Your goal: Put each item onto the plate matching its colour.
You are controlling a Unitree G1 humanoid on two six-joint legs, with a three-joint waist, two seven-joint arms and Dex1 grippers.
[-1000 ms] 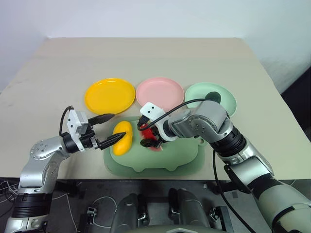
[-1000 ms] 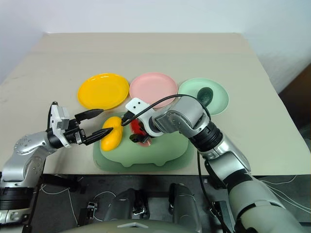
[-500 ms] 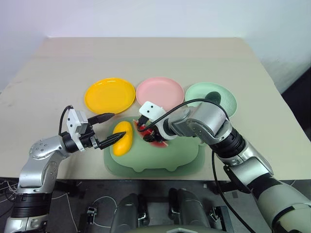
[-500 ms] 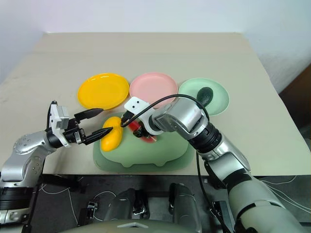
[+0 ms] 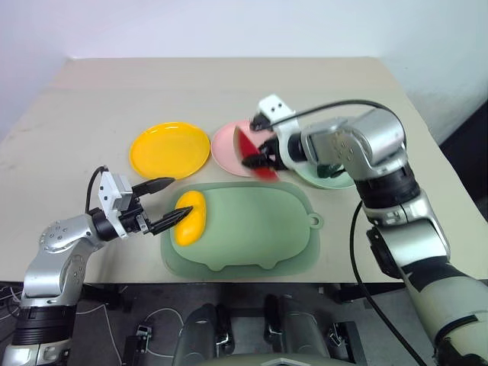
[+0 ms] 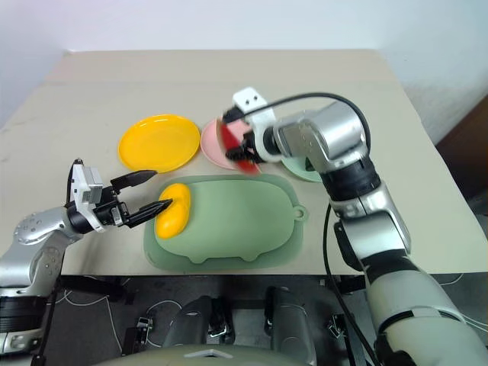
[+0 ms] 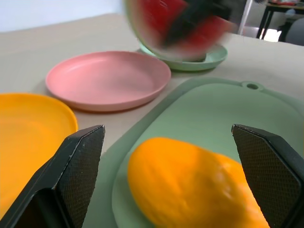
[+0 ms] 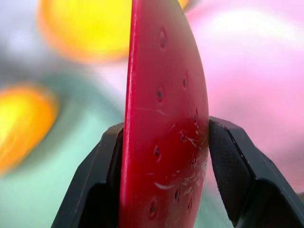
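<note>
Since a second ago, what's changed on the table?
The right gripper closed its jaws on the watermelon wedge, lifted it off the green mat and carried it up over the pink plate. The left gripper, open beside the mango, and the yellow plate stayed put.

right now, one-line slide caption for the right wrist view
Right gripper shut on the watermelon wedge, above the pink plate.

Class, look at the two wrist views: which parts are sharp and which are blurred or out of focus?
Left wrist view: mango and pink plate fairly sharp; the watermelon wedge is smeared. Right wrist view: wedge sharp between the right end effector fingers; everything behind it is out of focus.
</note>
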